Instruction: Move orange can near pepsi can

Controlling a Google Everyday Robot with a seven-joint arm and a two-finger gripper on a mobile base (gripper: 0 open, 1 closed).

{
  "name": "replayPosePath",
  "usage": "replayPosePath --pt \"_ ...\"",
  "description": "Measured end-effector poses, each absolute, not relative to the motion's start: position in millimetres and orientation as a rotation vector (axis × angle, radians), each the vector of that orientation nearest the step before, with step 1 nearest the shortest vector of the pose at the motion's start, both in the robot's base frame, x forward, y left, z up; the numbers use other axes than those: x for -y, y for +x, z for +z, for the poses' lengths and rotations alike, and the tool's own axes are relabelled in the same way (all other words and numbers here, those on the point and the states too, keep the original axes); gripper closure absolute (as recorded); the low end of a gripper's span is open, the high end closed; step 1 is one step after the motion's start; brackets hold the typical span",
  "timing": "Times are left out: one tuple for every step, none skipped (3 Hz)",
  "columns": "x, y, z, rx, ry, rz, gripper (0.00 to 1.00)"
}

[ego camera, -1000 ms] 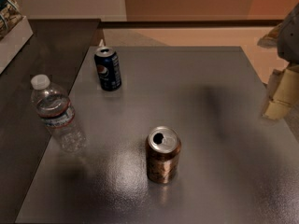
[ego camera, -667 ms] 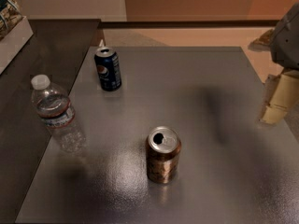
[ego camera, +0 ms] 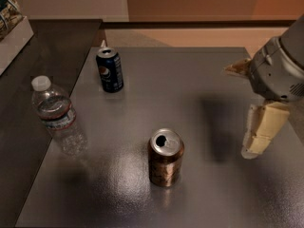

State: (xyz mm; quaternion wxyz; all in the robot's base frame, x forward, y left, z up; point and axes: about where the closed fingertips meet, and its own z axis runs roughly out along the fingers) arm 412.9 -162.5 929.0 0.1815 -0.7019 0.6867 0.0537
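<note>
The orange can point(ego camera: 166, 157) stands upright at the front middle of the grey table point(ego camera: 190, 94), its silver top open. The pepsi can point(ego camera: 109, 70) stands upright at the back left of the table, well apart from the orange can. My gripper point(ego camera: 240, 110) hangs above the right side of the table, to the right of the orange can and higher than it. One pale finger point(ego camera: 259, 129) points down and the other point(ego camera: 237, 68) sticks out to the left. The gripper is open and holds nothing.
A clear plastic water bottle point(ego camera: 57, 116) with a white cap stands at the table's left edge. A lower dark surface point(ego camera: 42, 46) lies to the left, with a white box point(ego camera: 12, 30) at its far left corner.
My gripper has moved left from the right edge, further in over the table. The cans and the bottle have not moved.
</note>
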Motion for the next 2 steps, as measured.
replayPosePath --pt "136 394 908 -1.873 -1.995 0.271 0.00" --pt "115 383 894 -1.858 -1.964 0.346 0.00"
